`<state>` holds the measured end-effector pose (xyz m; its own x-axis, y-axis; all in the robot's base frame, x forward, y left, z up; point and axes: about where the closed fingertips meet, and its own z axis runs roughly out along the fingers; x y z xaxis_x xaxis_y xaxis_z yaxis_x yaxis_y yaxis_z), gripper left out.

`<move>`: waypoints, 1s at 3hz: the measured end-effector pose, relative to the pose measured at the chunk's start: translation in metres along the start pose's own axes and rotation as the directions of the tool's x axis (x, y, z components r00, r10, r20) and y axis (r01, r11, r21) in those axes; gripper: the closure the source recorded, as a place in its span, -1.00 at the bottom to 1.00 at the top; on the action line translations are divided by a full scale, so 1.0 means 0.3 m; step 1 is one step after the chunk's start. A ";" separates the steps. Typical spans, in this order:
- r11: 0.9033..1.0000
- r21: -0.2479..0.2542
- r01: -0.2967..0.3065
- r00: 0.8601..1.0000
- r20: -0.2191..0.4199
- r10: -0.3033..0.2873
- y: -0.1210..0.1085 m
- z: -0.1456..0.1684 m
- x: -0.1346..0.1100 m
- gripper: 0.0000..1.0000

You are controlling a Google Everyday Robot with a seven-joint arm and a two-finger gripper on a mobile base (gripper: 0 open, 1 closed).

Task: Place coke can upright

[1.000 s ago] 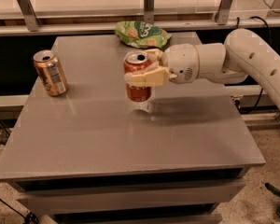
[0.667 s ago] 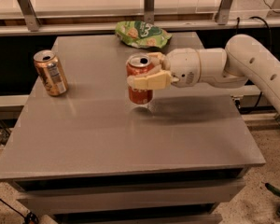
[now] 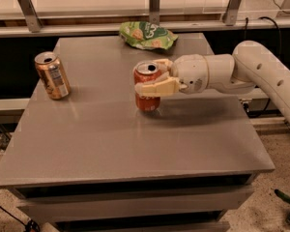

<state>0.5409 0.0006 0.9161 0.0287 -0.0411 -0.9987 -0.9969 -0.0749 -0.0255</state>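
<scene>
The red coke can (image 3: 147,99) stands upright near the middle of the grey table (image 3: 125,139), its silver top with the opening facing up. My gripper (image 3: 154,76) reaches in from the right and its cream fingers (image 3: 157,87) wrap around the can's upper half, one in front and one behind. The can's base rests on or just above the table surface. The gripper is opening around the can.
A gold-brown can (image 3: 51,75) stands upright at the table's left side. A green snack bag (image 3: 147,35) lies at the far edge behind the coke can. My white arm (image 3: 261,76) spans the right side. Metal rails run behind the table.
The gripper and the coke can have shifted slightly lower and a little to the right towards the table surface. The gold-brown can and the bag have not moved.
</scene>
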 end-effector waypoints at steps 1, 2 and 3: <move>1.000 -0.013 0.013 1.000 -0.024 -0.014 0.001 -0.013 0.021 -0.30; 0.999 -0.022 0.028 0.999 -0.020 -0.028 0.004 -0.023 0.050 -0.76; 0.999 -0.026 0.035 0.999 -0.027 -0.035 0.007 -0.033 0.074 -1.00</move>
<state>0.5402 -0.0104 0.8942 0.0660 -0.0655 -0.9957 -0.9930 -0.1021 -0.0591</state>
